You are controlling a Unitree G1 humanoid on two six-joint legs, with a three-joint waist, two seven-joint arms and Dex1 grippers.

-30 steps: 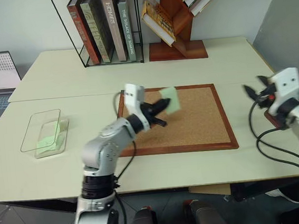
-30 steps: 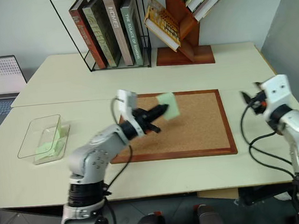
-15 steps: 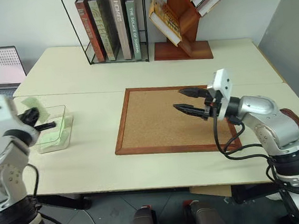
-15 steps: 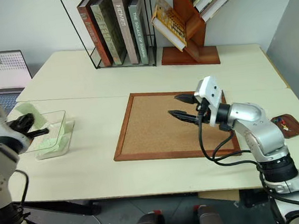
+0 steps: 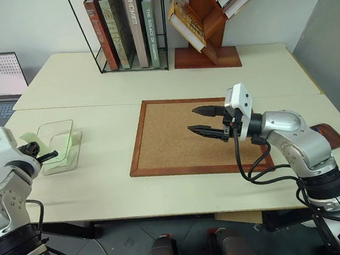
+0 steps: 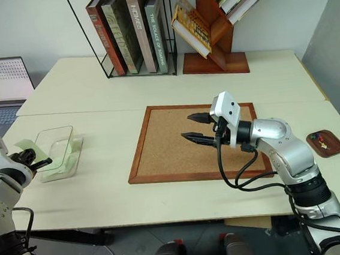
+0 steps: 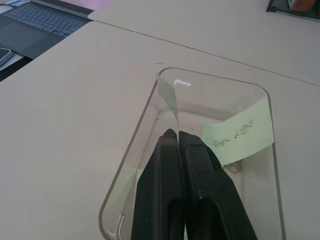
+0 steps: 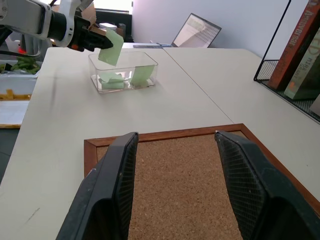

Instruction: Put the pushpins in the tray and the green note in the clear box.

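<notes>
Left gripper over near end of clear box, fingers pinched on green note, held edge-on above box; other green slips lie inside. Right gripper level over corkboard, fingers apart, empty. Pushpins in tray at table's right edge
</notes>
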